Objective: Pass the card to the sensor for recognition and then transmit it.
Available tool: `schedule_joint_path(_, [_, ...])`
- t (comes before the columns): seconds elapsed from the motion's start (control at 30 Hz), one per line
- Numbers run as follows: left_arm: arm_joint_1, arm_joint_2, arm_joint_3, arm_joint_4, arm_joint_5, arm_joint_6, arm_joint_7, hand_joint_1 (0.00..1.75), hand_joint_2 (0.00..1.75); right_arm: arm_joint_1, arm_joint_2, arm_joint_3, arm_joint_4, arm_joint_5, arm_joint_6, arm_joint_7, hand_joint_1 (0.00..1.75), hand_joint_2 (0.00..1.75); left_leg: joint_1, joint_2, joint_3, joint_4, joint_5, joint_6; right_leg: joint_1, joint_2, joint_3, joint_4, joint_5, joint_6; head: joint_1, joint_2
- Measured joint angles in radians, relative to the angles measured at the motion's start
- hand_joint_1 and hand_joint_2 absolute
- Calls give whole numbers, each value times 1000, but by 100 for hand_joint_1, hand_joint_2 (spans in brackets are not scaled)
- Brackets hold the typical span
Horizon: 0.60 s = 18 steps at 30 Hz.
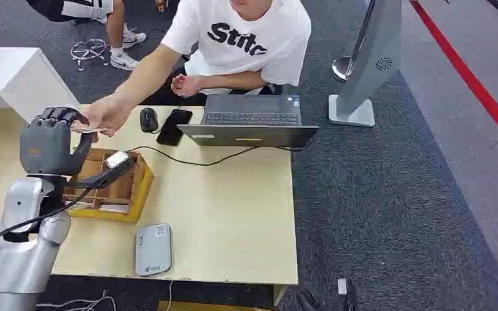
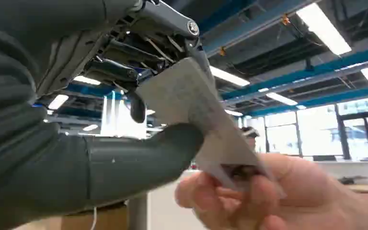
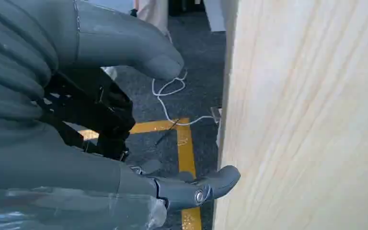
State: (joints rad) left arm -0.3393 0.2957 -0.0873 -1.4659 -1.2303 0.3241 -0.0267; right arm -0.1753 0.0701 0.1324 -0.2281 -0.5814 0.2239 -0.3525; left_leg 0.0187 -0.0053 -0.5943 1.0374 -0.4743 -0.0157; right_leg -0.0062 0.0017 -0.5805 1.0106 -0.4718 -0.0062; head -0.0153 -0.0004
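card [image 2: 196,112] was held up above the far left part of the bench [image 1: 233,214], pinched between the thumb and dark fingers of the left hand [image 1: 50,142], while a person's hand [image 1: 107,115] gripped its other end from across the bench. in the left wrist view the person's fingers [image 2: 249,196] closed over the card's lower corner. below the raised hand sat a wooden tray [image 1: 113,191] with compartments, and nearer the front edge lay a grey sensor [image 1: 153,249]. a laptop [image 1: 249,121], a mouse [image 1: 148,119] and a phone [image 1: 174,126] lay at the far side. the right hand [image 3: 100,120] hung beside the bench's side panel, fingers open, holding nothing.
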Motion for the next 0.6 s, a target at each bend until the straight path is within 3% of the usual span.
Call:
schedule_joint_path(0.17, [74, 21, 38, -36, 1, 39, -2, 175, 175, 2, 6, 7, -2, 17, -15, -3, 0, 175, 0, 2, 0, 0, 0, 0, 0, 2, -2, 0, 0, 0, -2, 0])
schedule_joint_path(0.43, [93, 27, 57, -52, 1, 38, -5, 175, 175, 1, 7, 19, -8, 35, -22, -5, 0, 175, 0, 1, 0, 0, 0, 0, 0, 2, -1, 0, 0, 0, -2, 0])
schedule_joint_path(0.6, [153, 20, 62, -95, 20, 70, -53, 175, 175, 1, 9, 19, -8, 37, -21, -15, 0, 175, 0, 3, 0, 0, 0, 0, 0, 2, -1, 0, 0, 0, -2, 0])
